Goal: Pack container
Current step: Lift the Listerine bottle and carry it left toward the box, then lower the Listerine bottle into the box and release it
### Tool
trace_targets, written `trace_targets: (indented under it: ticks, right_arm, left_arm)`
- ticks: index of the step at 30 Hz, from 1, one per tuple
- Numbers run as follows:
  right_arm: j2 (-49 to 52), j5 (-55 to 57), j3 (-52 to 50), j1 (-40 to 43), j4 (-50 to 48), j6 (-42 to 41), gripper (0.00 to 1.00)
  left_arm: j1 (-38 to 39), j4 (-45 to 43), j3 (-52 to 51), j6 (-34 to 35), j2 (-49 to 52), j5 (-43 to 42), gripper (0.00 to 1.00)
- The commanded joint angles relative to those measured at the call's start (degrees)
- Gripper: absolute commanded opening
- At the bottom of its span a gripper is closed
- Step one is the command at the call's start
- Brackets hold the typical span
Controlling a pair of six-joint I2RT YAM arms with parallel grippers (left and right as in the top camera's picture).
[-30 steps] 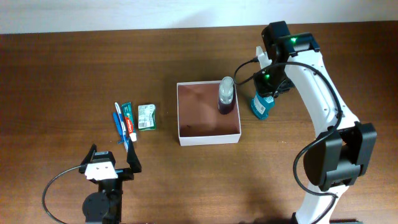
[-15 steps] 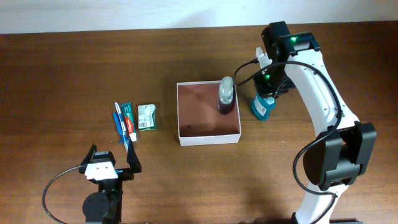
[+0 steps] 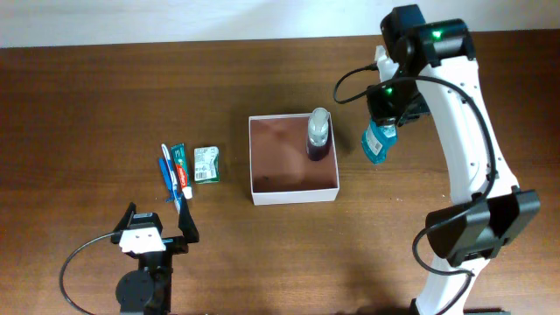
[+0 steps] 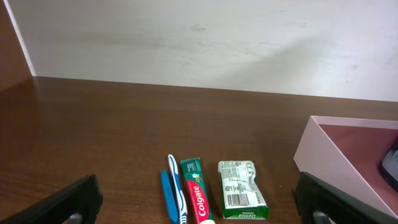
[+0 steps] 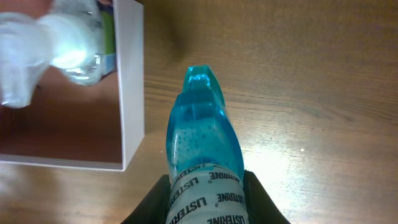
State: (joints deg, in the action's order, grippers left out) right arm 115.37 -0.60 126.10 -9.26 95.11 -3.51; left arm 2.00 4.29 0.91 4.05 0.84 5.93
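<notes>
Brown wooden worktop (image 3: 87, 105), overhead view: the container (image 3: 294, 196), white-walled and reddish-pink inside, sits mid-worktop. One clear bottle (image 3: 318, 131) of dark liquid stands in its far right corner. The right hand (image 3: 382, 129) pinches a blue Listerine bottle (image 3: 375, 147) just beside the container's right wall, outside it. The left hand (image 3: 158, 226) rests near the front edge, spread, holding nothing. A blue toothbrush (image 3: 166, 175), Colgate toothpaste tube (image 3: 180, 168) and green-and-white packet (image 3: 206, 164) lie in a row left of the container, apart from it.

Left wrist view: both fingers stand wide apart at the bottom corners. Toothbrush (image 4: 174, 194), tube (image 4: 196, 199) and packet (image 4: 241, 190) lie ahead, with the container wall (image 4: 336, 163) at right.

Right wrist view: fingers (image 5: 261, 200) press on the Listerine bottle's (image 5: 202, 149) cap, body pointing away. The container wall (image 5: 130, 81) is to its left.

Step in hand, by judgement: bringing the second bottle to the container. The next move calls for travel leftward over the wall, then lowering onto free floor beside the clear bottle without knocking it.
</notes>
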Motion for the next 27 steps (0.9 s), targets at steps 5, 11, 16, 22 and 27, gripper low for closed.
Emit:
trace_targets:
  ticks: [5,11,16,22,27]
  right_arm:
    - [-0.7,-9.5,4.6,-0.9,2.2,-3.5,0.22]
    - [-0.7,-10.4,4.6,-3.7,2.2,-4.6,0.22]
    - [-0.7,-10.4,4.6,-7.0,2.2,-6.5,0.21]
    - [-0.7,-10.3,4.6,-9.6,2.2,-9.1,0.21]
    - [-0.7,-9.2,4.6,-11.0,2.2,-11.1,0.21]
  left_arm:
    - [-0.3,0.0,-0.4,-0.9,-0.5,-0.6,1.00]
    - [-0.3,0.0,-0.4,-0.9,-0.5,-0.6,0.99]
    - [-0.3,0.0,-0.4,-0.9,-0.5,-0.6,0.99]
    - [-0.3,0.0,-0.4,-0.9,-0.5,-0.6,0.99]
    - [-0.3,0.0,-0.4,-0.9,-0.5,-0.6,0.99]
